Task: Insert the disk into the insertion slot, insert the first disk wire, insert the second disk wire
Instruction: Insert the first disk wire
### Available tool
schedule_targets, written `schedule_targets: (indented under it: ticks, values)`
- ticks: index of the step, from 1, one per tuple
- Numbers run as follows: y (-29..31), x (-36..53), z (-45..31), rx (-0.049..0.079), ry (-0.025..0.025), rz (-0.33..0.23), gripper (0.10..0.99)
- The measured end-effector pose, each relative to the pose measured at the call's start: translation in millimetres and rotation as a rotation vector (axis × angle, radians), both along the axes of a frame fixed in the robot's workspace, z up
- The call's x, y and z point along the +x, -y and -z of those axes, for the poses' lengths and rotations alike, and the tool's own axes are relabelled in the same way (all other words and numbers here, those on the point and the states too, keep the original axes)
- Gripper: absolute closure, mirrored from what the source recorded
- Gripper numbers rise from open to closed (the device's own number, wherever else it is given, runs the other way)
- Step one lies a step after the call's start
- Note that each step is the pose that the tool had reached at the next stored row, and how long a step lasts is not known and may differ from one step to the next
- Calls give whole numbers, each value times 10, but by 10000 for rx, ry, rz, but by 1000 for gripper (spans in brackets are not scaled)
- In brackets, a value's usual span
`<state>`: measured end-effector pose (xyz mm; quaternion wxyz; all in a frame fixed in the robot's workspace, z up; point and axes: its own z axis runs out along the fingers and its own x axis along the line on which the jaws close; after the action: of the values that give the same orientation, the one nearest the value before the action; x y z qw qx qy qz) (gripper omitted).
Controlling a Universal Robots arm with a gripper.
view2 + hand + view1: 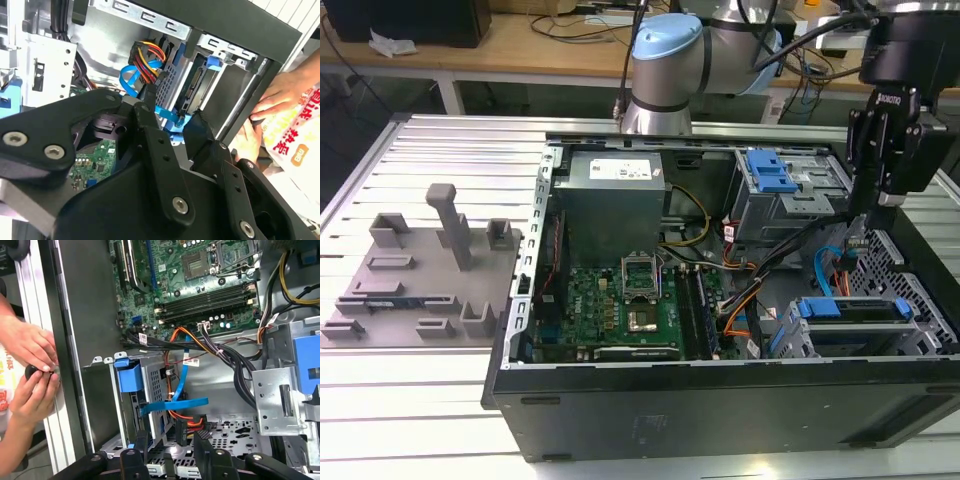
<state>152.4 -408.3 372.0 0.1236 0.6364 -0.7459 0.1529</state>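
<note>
The disk (848, 310) in its blue carrier sits inside the insertion slot (905, 285), the grey perforated cage at the case's front corner on the exterior view's right. My gripper (856, 236) hangs just above and behind that cage. In the first wrist view my gripper (171, 441) is open, its fingers (142, 442) on either side of a black plug (181, 430) on the red-orange-yellow wire bundle. The cage (152, 385) and the carrier's blue tab (131, 377) lie beside it. In the second wrist view my gripper (172, 112) straddles the blue wire (132, 75) near the disk's rear end (192, 92) and a red-yellow wire bundle (146, 54).
A person's hands (30, 347) (280, 95) hold a small black thing beyond the case's outer wall. A taller bay with a blue latch (770, 172), the power supply (610, 200) and the motherboard (620, 300) crowd the case. A grey fixture plate (410, 270) lies on the exterior view's left.
</note>
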Motion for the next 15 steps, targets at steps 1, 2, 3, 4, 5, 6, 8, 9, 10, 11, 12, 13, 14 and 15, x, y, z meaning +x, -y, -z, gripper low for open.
schedule_targets:
  ticks: [1,2,3,4,5,6,8,9,10,11,12,13,14,15]
  values:
    - [0,4,28,0,0,1,596]
    - [0,8,47,0,0,0,596]
    - [0,13,63,-1,0,1,596]
    - [0,21,85,-3,-1,1,612]
    - [0,26,94,-4,-1,1,682]
    - [0,29,103,-7,-1,1,682]
    - [0,31,141,-11,-2,2,682]
    - [-1,32,162,-13,-1,1,682]
    - [-1,32,178,-13,-2,1,682]
    - [-1,32,193,-14,-2,1,682]
    - [-1,32,202,-14,-2,1,682]
    - [-1,32,211,-15,-2,0,682]
    - [-1,32,218,-16,-2,0,682]
    - [-1,32,223,-17,-2,0,682]
